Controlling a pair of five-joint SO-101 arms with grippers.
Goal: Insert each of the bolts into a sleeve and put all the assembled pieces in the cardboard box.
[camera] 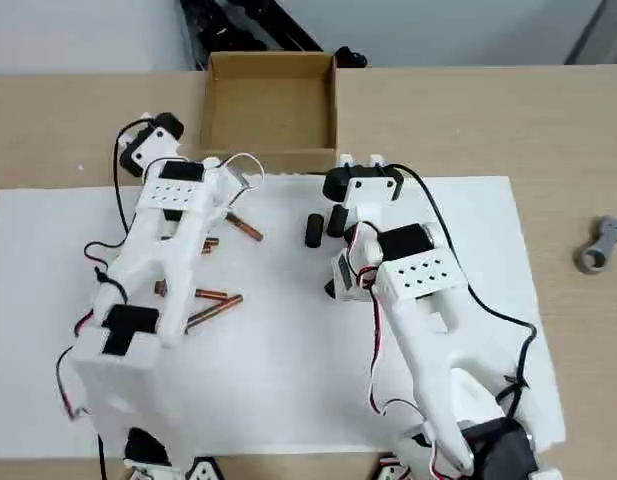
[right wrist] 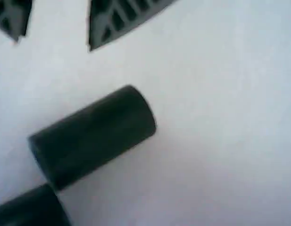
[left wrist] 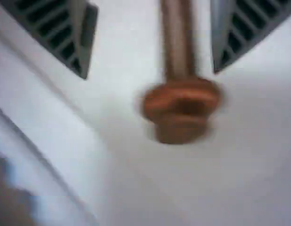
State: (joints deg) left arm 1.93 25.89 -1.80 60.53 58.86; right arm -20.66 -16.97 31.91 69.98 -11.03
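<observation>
A copper bolt (left wrist: 178, 94) lies on the white sheet between the fingers (left wrist: 74, 42) of my left gripper (left wrist: 150, 68), which is open and straddles its shaft without closing on it. Several more bolts (camera: 213, 305) lie around the left arm (camera: 168, 240) in the high view. My right gripper (right wrist: 53, 42) is open just above the sheet with nothing in it. A black sleeve (right wrist: 93, 136) lies on its side close by, and a second sleeve (right wrist: 27, 209) sits beside it. In the high view, sleeves (camera: 314, 230) rest by the right arm's (camera: 413, 280) tip. The cardboard box (camera: 271, 110) stands at the back.
The white sheet (camera: 288, 390) covers most of the wooden table. A small grey part (camera: 598, 243) lies on the bare wood at the far right. Dark equipment sits behind the box. Both arms' cables hang beside them.
</observation>
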